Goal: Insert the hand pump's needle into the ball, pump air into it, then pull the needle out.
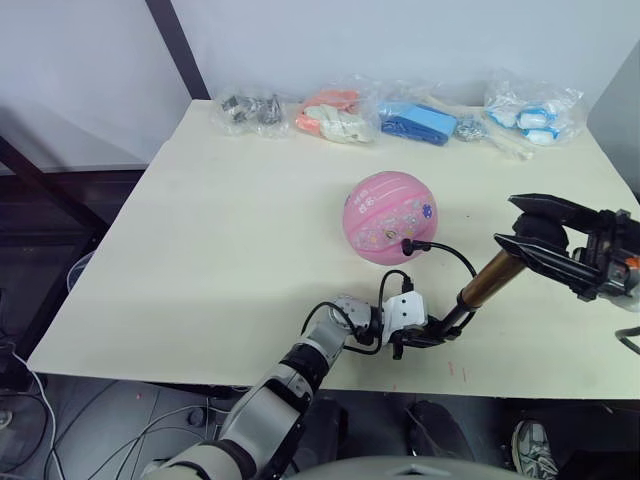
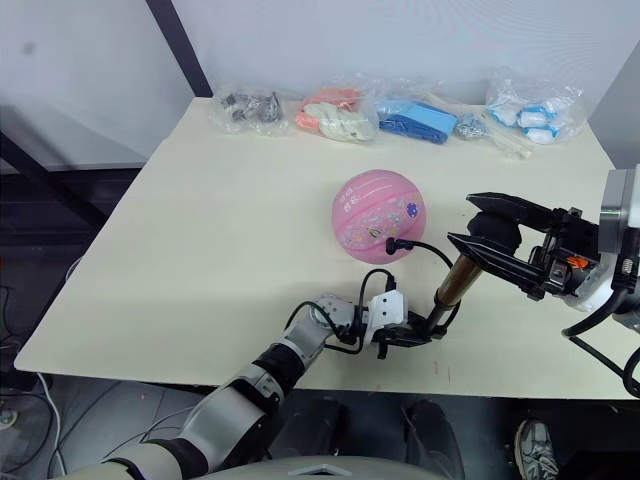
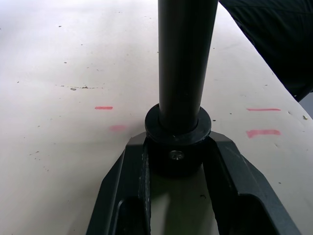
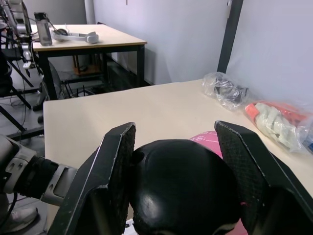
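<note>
The left gripper pinches the base cap of the pump, just in front of the ball. The right gripper clamps the pump's black handle, right of the ball. The hose runs to the needle, stuck in the ball's near side. No writing is readable

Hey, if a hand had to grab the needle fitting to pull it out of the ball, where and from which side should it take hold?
Probably grip the small black fitting, where the hose meets the pink ball, not the thin hose. It juts from the ball's lower right, facing the robot, so come from that near-right side and pull straight outward.
</note>
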Controlling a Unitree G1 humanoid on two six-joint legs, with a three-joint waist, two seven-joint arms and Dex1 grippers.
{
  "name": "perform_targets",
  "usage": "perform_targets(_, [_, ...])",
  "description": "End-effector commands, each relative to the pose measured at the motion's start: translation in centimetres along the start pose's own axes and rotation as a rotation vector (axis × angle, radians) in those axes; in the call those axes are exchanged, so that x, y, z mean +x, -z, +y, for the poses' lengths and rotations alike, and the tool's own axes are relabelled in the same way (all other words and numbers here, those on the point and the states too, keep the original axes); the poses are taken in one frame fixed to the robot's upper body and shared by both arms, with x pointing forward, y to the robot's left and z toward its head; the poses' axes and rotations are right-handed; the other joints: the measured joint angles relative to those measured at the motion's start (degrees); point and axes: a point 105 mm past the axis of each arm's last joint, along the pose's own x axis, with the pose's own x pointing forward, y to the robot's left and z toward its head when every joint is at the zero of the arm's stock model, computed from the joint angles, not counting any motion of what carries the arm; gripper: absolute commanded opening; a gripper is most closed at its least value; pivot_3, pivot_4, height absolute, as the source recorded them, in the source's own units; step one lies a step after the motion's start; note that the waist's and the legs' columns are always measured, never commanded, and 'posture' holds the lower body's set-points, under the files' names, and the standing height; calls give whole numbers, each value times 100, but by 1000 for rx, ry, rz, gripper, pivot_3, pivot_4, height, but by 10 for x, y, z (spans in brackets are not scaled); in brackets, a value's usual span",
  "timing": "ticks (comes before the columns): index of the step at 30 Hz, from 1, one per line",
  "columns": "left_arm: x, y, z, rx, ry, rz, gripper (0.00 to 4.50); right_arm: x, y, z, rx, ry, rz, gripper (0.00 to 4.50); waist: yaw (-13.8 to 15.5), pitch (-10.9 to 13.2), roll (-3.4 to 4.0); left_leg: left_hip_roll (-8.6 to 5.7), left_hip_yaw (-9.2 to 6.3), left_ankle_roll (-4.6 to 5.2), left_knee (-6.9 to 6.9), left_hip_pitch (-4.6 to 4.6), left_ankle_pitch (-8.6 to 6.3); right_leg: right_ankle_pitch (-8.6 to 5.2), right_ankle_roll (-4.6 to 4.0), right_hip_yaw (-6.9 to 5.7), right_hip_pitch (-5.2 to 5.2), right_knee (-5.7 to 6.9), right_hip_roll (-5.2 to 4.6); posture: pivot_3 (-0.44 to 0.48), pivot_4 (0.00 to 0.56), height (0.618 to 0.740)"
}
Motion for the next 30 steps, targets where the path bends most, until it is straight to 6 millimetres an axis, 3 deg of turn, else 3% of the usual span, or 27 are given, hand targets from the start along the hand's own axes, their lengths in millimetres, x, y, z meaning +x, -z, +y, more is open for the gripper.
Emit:
perform_targets(1, [-2, 27, -15, -76, 33, 82, 1030, -2, -18, -1, -60, 10, -48, 2158, 0, 0, 0, 0, 0, 0, 0, 0, 0, 0, 0, 0, 0, 0, 0, 0, 150, 740])
perform_targets(4, [-2, 28, -15, -79, 34, 83, 1030, 0, -22, -2, -60, 7, -57, 2158, 0, 0, 1, 0, 0, 0, 1, 0, 0, 0, 0, 0, 0, 0, 0, 0, 150, 740])
perform_targets(9, [-2, 27, -16, -77, 36, 82, 1030, 1, -6, 3, -34, -3, 0, 2158, 1, 0, -1, 0, -1, 0, 1, 0, 0, 0, 0, 0, 0, 0, 0, 0, 150, 740])
perform_targets(24, [-1, 26, -13, -73, 27, 80, 1030, 1, 99, 24, 132, 39, 114, 2158, -8, -18, -12, 1, -1, 0, 2, 20, 0, 0, 1, -1, 10, 4, 4, 0, 150, 740])
perform_targets(30, [-2, 25, -13, -70, 22, 77, 1030, 0, 126, 30, 128, 42, 157, 2158, -14, -19, -14, 3, 2, 0, -5, 60, -1, -3, 3, 1, 45, 4, 5, 0, 150, 740])
